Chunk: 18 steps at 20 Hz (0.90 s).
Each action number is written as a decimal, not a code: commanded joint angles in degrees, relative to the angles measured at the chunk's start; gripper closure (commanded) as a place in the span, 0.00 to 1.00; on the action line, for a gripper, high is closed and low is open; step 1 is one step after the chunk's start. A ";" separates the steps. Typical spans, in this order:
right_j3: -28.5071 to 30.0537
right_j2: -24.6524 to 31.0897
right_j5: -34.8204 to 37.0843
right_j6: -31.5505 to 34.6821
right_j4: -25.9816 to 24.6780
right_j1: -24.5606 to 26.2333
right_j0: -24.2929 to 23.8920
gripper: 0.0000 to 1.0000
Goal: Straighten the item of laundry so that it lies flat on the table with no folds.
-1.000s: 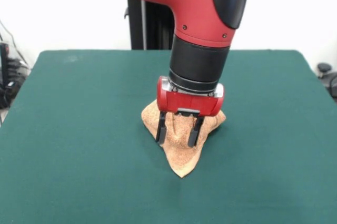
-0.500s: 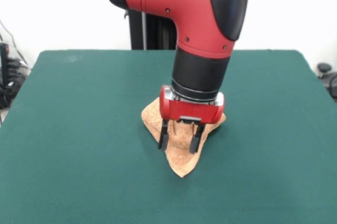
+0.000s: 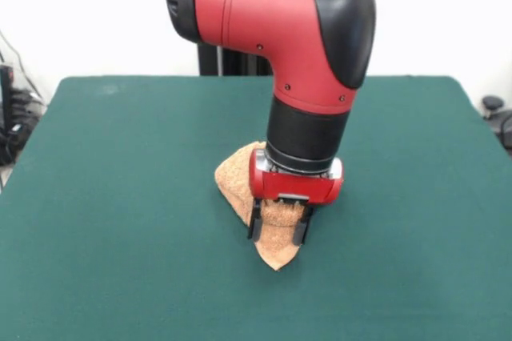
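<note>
The orange-tan towel (image 3: 236, 179) lies crumpled and folded near the middle of the dark green table (image 3: 112, 197), tapering to a point toward the camera. My gripper (image 3: 278, 230) stands straight down over the towel's near part. Its two black fingers (image 3: 255, 223) are open and straddle the cloth, their tips down at the towel's surface. The arm and red wrist hide the towel's far right part.
Cables and dark equipment sit off the table's left edge (image 3: 16, 117). A dark object (image 3: 496, 109) shows beyond the right edge. The robot's black pedestal (image 3: 228, 57) stands behind the table.
My gripper has moved down and toward the camera along the towel, from above its middle to its near pointed part. The fingers stay open. The towel has hardly shifted.
</note>
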 commanded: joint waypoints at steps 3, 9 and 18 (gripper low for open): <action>1.14 4.08 -2.74 14.25 3.10 6.58 1.76 0.00; 3.62 4.28 -3.97 14.42 3.53 6.93 1.66 0.00; 8.69 3.47 -1.87 14.87 3.85 3.95 2.29 0.00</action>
